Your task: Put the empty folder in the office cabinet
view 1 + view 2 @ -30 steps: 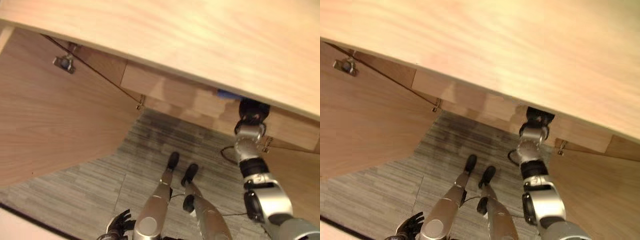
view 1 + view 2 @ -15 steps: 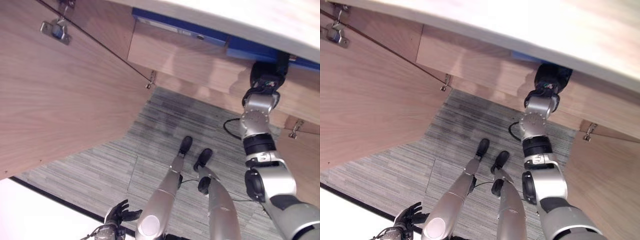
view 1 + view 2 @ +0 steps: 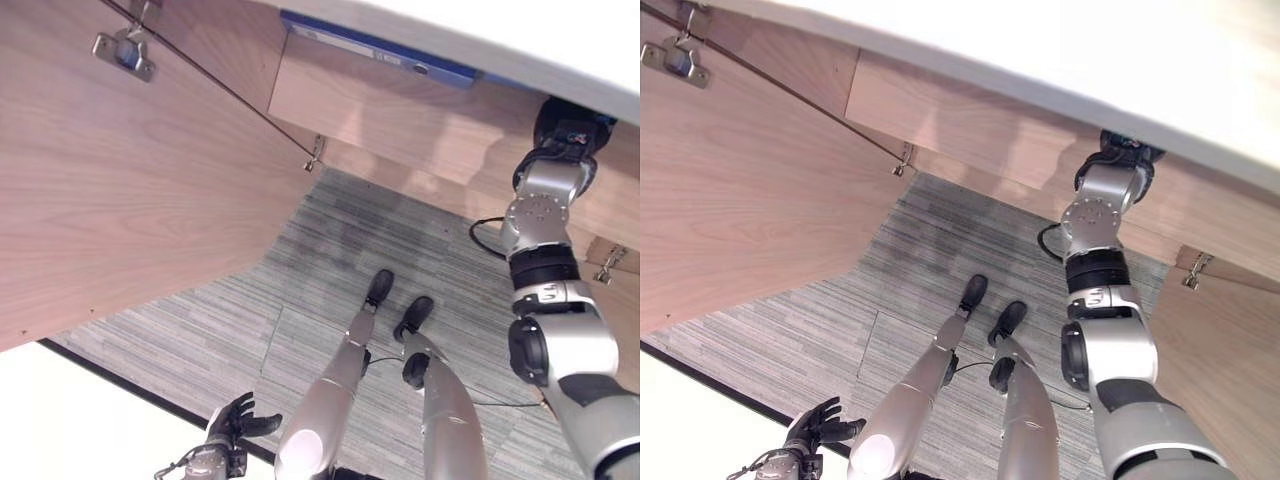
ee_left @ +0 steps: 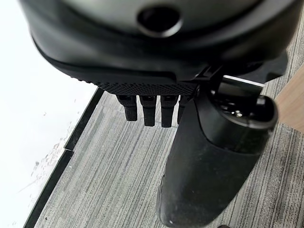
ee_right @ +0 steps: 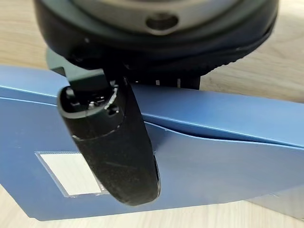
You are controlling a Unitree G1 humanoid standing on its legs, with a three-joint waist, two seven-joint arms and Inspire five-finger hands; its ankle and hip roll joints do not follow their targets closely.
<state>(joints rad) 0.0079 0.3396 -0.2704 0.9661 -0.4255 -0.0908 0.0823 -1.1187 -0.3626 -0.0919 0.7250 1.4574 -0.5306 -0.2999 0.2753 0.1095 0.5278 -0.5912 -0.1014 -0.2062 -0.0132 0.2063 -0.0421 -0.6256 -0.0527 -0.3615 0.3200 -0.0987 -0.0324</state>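
Note:
The blue folder (image 5: 213,142) lies flat on the wooden cabinet shelf (image 5: 266,57), with a white label pocket on its cover. Its edge (image 3: 380,55) shows as a blue strip under the pale cabinet top (image 3: 560,40). My right hand (image 3: 570,125) reaches up into the cabinet beneath that top. Its thumb (image 5: 114,142) presses on the folder's cover and its fingers are tucked along the far edge, so it pinches the folder. My left hand (image 3: 235,425) hangs beside my thigh, open and holding nothing.
The left cabinet door (image 3: 130,200) stands wide open, with a metal hinge (image 3: 125,52) near its top. The right door (image 3: 1220,350) is open too. Grey striped carpet (image 3: 200,330) runs between them, and a white floor strip (image 3: 60,420) lies at the lower left.
The whole picture has shifted as the camera moved, bringing the blue folder's edge into sight. My right hand stays inside the cabinet on the folder. The left hand stays low.

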